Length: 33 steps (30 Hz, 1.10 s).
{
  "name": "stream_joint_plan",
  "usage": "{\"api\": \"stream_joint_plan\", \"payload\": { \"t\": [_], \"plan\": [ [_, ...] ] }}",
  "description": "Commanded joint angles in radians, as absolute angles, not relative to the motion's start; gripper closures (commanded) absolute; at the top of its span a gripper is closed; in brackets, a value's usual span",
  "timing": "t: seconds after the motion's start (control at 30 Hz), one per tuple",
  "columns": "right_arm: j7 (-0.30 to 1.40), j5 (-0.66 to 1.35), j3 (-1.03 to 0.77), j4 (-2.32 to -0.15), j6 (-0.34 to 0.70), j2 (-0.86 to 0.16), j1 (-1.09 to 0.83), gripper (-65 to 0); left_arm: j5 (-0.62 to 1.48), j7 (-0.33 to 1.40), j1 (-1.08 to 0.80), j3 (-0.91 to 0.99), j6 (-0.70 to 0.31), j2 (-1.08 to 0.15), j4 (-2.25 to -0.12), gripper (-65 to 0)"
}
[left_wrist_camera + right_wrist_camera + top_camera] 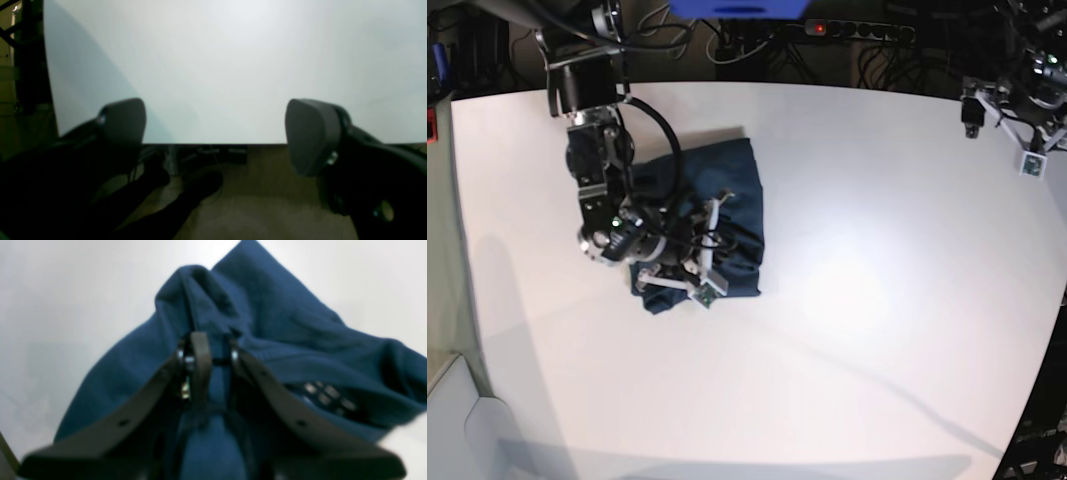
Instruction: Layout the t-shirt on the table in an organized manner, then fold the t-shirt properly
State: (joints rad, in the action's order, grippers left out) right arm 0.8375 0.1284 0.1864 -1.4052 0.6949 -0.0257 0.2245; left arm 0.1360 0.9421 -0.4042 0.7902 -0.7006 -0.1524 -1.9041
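My base camera looks down from above on the whole table (847, 300). My right wrist camera sits close behind my right jaws, facing the t-shirt (267, 323) it shares with base. My left wrist camera faces bare tabletop past wide-apart jaws.

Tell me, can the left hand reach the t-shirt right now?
Probably not yet. The left hand hangs open over the table's far edge, away from the t-shirt. Nothing lies between them, though.
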Motion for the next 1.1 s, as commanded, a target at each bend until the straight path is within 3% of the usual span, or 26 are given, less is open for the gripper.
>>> {"api": "stream_joint_plan", "payload": {
  "t": [0.0, 0.23, 0.57, 0.83, 1.07],
  "plan": [
    [0.806, 0.14, 0.189, -1.392, 0.698, -0.021, 0.249, -7.7, 0.142, 0.928, -0.403, 0.794, -0.698, -0.166, -1.922, -65.0],
    [0.619, 0.14, 0.298, -1.161, 0.698, -0.021, 0.346, -7.7, 0.142, 0.934, -0.41, 0.794, -0.698, -0.168, -1.922, -65.0],
    [0.478, 0.14, 0.306, -1.293, 0.698, -0.058, 0.453, -7.7, 0.137, 0.935, -0.414, 0.794, -0.698, -0.168, -1.922, -65.0],
    [0.493, 0.14, 0.314, -1.541, 0.698, -0.159, 0.254, -7.7, 0.143, 0.934, -0.398, 0.786, -0.698, -0.166, -1.917, -65.0],
    [0.489, 0.14, 0.314, -1.432, 0.698, -0.202, 0.2, -7.7, 0.143, 0.935, -0.361, 0.766, -0.698, -0.165, -1.916, -65.0]
  ]
}}
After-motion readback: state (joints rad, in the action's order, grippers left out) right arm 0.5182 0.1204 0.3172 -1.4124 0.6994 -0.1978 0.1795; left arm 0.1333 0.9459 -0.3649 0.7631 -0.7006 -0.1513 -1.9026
